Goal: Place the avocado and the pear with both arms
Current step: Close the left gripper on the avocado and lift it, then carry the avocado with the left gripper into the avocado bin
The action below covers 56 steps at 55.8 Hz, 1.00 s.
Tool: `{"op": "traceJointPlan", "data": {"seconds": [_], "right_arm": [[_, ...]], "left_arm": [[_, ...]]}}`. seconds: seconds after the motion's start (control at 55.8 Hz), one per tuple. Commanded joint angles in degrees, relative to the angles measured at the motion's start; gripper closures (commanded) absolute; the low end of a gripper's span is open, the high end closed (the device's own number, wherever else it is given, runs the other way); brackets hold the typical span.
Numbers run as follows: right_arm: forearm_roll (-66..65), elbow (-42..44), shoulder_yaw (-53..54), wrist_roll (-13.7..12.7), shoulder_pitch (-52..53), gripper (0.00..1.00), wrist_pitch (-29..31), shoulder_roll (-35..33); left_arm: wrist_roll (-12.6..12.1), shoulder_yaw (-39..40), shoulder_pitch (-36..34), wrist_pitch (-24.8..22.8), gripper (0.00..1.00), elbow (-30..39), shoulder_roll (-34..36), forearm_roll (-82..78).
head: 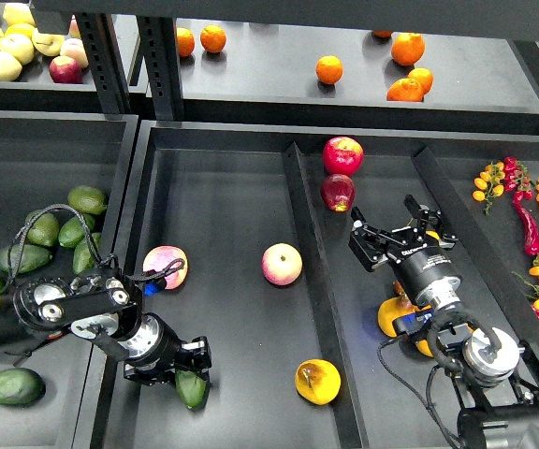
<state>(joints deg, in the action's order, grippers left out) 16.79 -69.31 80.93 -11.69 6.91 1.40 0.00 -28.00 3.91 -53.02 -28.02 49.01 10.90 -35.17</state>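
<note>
My left gripper (185, 372) is low in the middle tray (223, 187), shut on a dark green avocado (193, 388) that rests at the tray's front left. The yellow-orange pear (317, 381) with a brownish-red blotch lies on the tray floor to the right of the avocado, against the divider (312, 271). My right gripper (396, 229) hovers over the right compartment, open and empty, well up and to the right of the pear. A yellow-orange fruit (393, 318) lies partly hidden under my right arm.
Two pink apples (165, 267) (282, 264) lie in the middle tray. Two red apples (342, 154) (338, 192) lie ahead of the right gripper. Several avocados (64, 234) fill the left bin. Peppers (527, 224) lie at the right, oranges (405, 89) on the back shelf.
</note>
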Motion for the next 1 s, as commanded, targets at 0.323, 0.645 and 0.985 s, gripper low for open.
{"op": "traceJointPlan", "data": {"seconds": [0.323,0.645,0.985], "right_arm": [[0.00,-0.04,-0.42,0.00,-0.06,0.00,0.00,0.00],[0.00,0.05,-0.60,0.00,-0.14,0.00,0.00,0.00],[0.00,-0.12,-0.60,0.00,-0.50,0.00,0.00,0.00]], "left_arm": [[0.00,13.40,-3.32,0.02,0.84,-2.60,11.15,2.39],[0.00,15.60,-3.15,0.02,0.83,-9.54,19.24,3.35],[0.00,15.42,1.95,0.02,0.82,-15.34,19.33,2.91]]}}
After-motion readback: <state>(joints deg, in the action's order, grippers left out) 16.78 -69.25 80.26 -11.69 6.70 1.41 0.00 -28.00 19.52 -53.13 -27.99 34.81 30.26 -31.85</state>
